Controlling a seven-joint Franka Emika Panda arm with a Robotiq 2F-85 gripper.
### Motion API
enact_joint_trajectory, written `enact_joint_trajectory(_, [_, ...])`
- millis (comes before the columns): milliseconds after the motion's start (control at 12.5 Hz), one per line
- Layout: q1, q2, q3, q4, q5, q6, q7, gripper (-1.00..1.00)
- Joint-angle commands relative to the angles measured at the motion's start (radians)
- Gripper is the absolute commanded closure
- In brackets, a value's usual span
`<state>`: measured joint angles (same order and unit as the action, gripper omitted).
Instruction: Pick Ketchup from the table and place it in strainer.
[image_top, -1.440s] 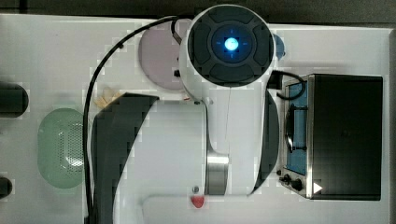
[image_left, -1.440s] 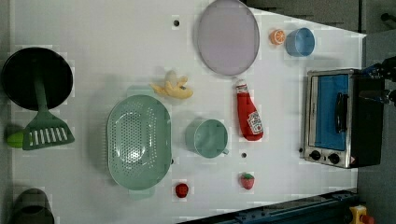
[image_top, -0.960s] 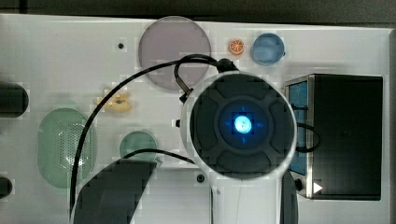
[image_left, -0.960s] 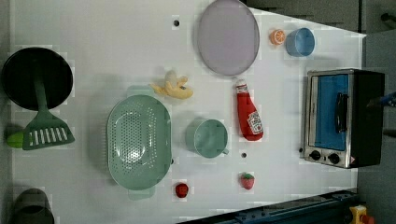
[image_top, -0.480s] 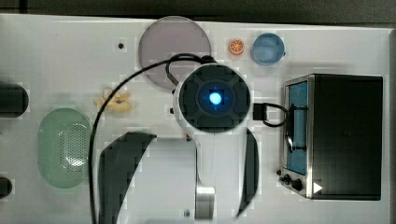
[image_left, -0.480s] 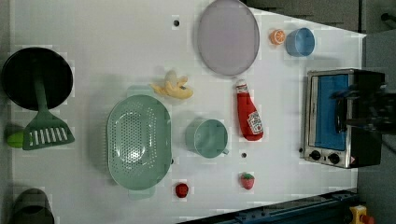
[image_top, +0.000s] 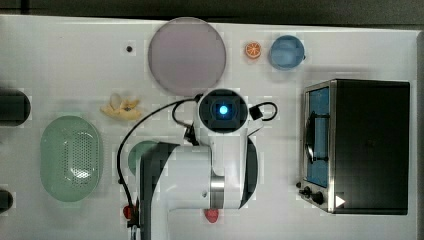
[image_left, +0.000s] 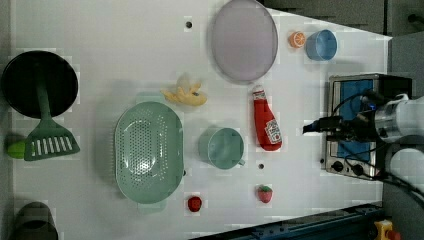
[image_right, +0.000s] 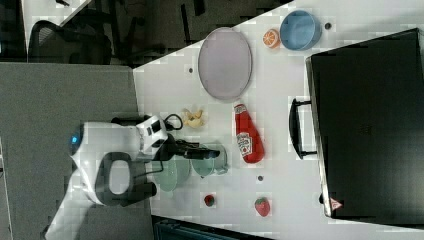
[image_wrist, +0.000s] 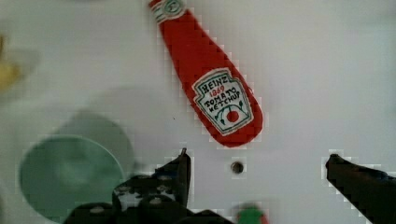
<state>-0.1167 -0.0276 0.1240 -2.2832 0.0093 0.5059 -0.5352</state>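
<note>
Arm has swung since 0.5 s ago: in the top view its wrist now sits lower, just below the purple plate (image_top: 187, 55). Gripper (image_wrist: 257, 161) jaws wide apart, holding nothing, above the ketchup (image_wrist: 208, 81). Ketchup unmoved, lying flat on table (image_left: 125, 45) beside the teal cup (image_left: 221, 148). Strainer (image_left: 147, 151) unchanged.
</note>
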Motion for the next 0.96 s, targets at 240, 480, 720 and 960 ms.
enact_joint_trajectory(240, [-0.009,0.007,-0.001,-0.126,0.003,0.258,-0.414,-1.00])
enact_joint_trajectory(480, [-0.006,0.094,0.005,-0.150,0.003,0.339,-0.414,-1.00])
enact_joint_trajectory(720, [-0.005,0.197,0.009,-0.142,-0.040,0.425,-0.414,-1.00])
enact_joint_trajectory(960, [-0.006,0.282,0.010,-0.141,-0.103,0.559,-0.414,-1.00])
